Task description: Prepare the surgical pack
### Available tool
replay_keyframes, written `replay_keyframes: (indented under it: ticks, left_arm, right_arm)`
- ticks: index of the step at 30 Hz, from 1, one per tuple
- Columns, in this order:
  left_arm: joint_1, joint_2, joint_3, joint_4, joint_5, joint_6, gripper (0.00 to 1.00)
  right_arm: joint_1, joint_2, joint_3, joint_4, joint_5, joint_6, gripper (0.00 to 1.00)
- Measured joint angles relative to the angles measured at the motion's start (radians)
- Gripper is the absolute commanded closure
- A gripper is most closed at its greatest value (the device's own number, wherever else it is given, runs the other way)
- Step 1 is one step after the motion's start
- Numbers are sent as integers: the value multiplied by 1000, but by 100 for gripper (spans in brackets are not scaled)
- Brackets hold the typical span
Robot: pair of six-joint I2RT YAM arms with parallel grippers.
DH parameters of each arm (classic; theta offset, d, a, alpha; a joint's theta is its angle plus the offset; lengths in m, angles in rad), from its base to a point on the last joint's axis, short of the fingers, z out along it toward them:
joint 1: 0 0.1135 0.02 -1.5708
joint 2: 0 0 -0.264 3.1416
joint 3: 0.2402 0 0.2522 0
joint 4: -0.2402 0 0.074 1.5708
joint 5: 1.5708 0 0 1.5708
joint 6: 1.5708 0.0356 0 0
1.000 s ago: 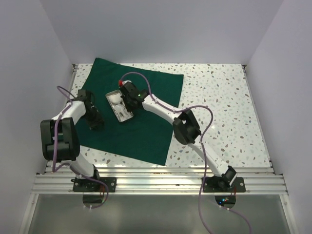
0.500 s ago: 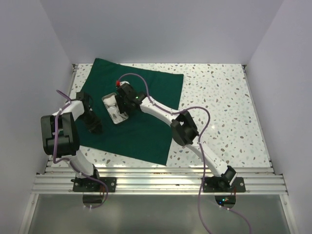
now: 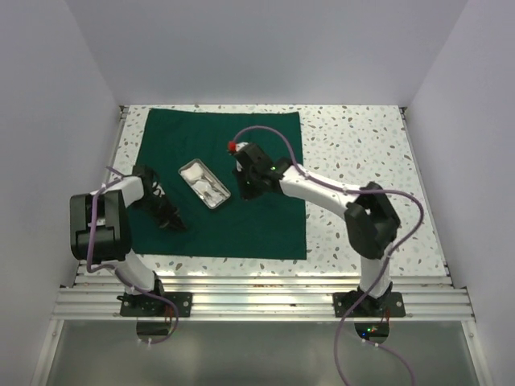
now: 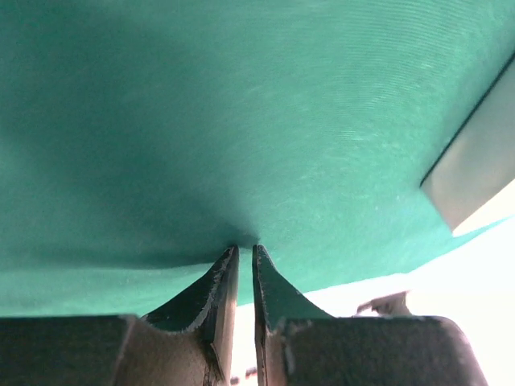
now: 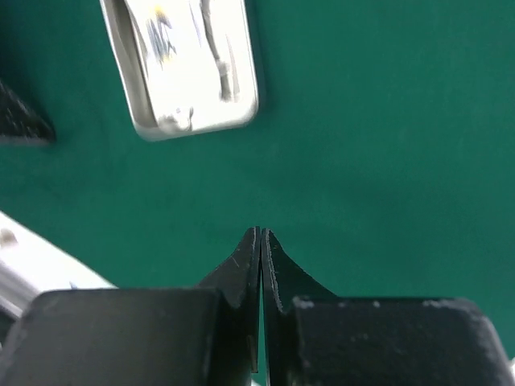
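Note:
The surgical pack, a dark green drape [image 3: 265,229], lies flat and square on the table. A shallow metal tray [image 3: 203,183] with steel instruments stands on its left-middle part. My left gripper [image 3: 166,217] is low on the drape's left part, below and left of the tray. In the left wrist view its jaws [image 4: 245,248] are closed to a thin gap, with the drape [image 4: 241,121] puckered at the tips. My right gripper [image 3: 245,182] is just right of the tray. In the right wrist view [image 5: 260,231] it is shut and empty over the drape [image 5: 386,161], near the tray [image 5: 181,64].
The speckled tabletop [image 3: 362,153] shows to the right of the drape, with white walls round it. The aluminium rail [image 3: 257,301] with both arm bases runs along the near edge. A tray corner [image 4: 475,173] shows at the right of the left wrist view.
The drape has turned from a skewed lie to square with the table. The right gripper has moved right, off the tray. The left gripper has moved slightly toward the near edge.

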Motion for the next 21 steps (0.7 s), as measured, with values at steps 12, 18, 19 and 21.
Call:
replay_keyframes:
  ticks: [12,18,19,21]
  left_arm:
    - [-412,-62,-74,58,240,-72,63]
    - [-447,-125,60,44,319,-47,63]
    - [-447,-126,108,36,311,-33,64]
    - [-444,-126,212,13,280,-15,64]
  right_arm:
    - [-113,-240,-581,119,3,147,100]
    - [-330,-211,-562,103,-26,186,100]
    - [-357,-185,-528,87,-32,183,100]
    - [-398,-118,-443,56,-35,177,100]
